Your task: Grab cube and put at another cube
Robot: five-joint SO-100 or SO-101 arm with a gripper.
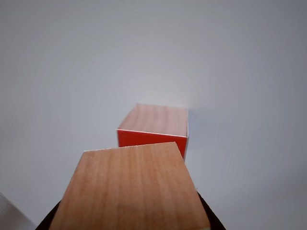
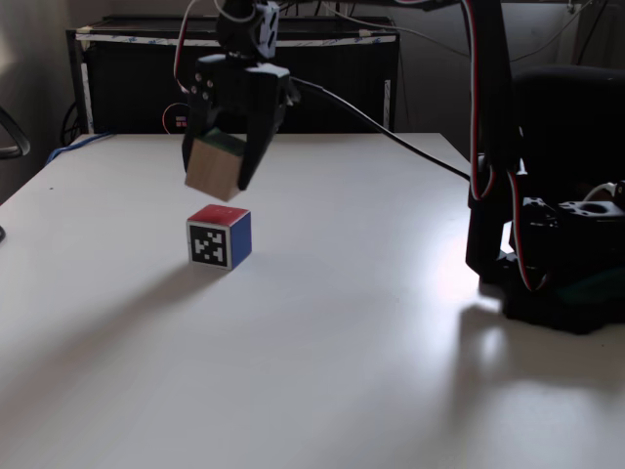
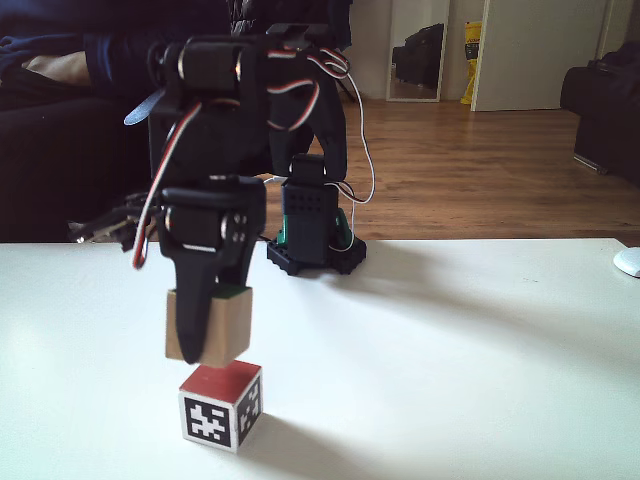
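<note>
Gripper (image 2: 227, 174) hanging in the air, clenching the cube (image 2: 215, 166).

The black fingers (image 3: 197, 318) are squeezing the cube's sides and it's tilting a bit, sitting just above the other cube (image 2: 220, 235) without touching it. That one's resting on the white table (image 2: 342, 322), red face up, blue side and a black-and-white marker showing, left of the arm base (image 2: 562, 278) in a fixed view.

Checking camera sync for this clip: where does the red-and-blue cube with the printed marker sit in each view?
Other view: another cube at centre, beyond the held cube.
A fixed view: left of centre on the table, below the gripper.
Another fixed view: bottom left, under the held cube.
Shared landmark: the held cube directly above it.
</note>
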